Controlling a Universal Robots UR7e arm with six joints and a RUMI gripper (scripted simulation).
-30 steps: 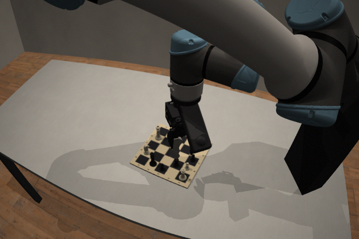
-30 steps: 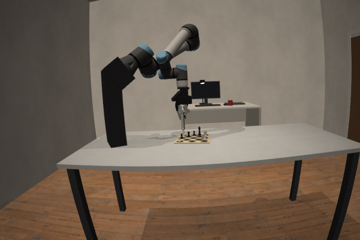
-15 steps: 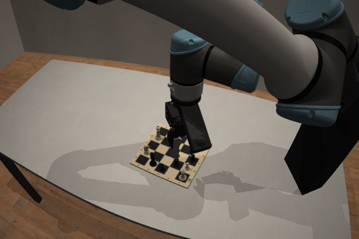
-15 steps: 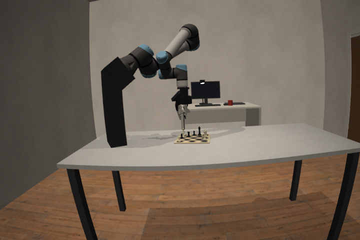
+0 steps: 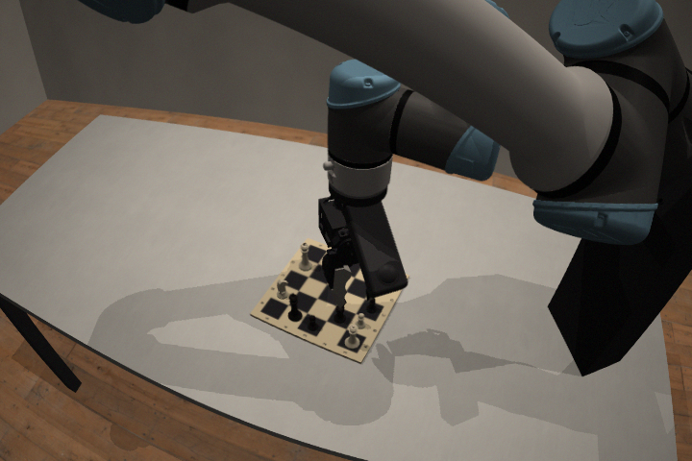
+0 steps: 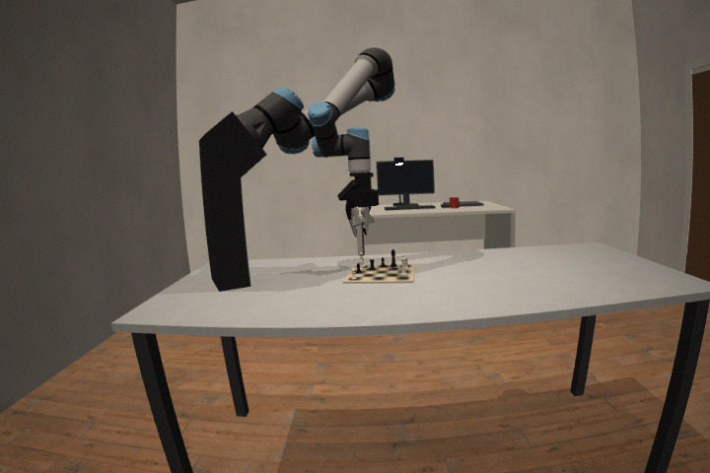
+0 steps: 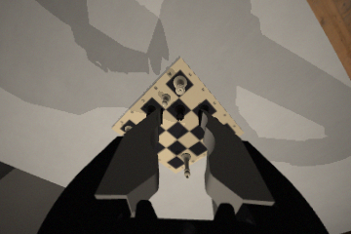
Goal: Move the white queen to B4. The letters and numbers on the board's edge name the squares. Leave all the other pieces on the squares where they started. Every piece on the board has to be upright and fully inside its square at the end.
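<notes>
The small chessboard (image 5: 328, 301) lies on the grey table and also shows in the wrist view (image 7: 178, 122). A tall white piece, the white queen as far as I can tell (image 5: 304, 256), stands upright at the board's far left corner; in the wrist view (image 7: 185, 165) it is at the board's bottom corner, between my fingers in the picture but far below them. My gripper (image 5: 333, 277) (image 6: 360, 223) hangs well above the board. Its fingers stand narrowly apart with nothing between them.
Other white pieces stand at the left edge (image 5: 282, 286) and near corner (image 5: 351, 338), with a small one beside it (image 5: 360, 320). Black pieces (image 5: 294, 307) (image 5: 312, 323) stand along the front rows. My arm's dark base (image 5: 619, 282) is at the right.
</notes>
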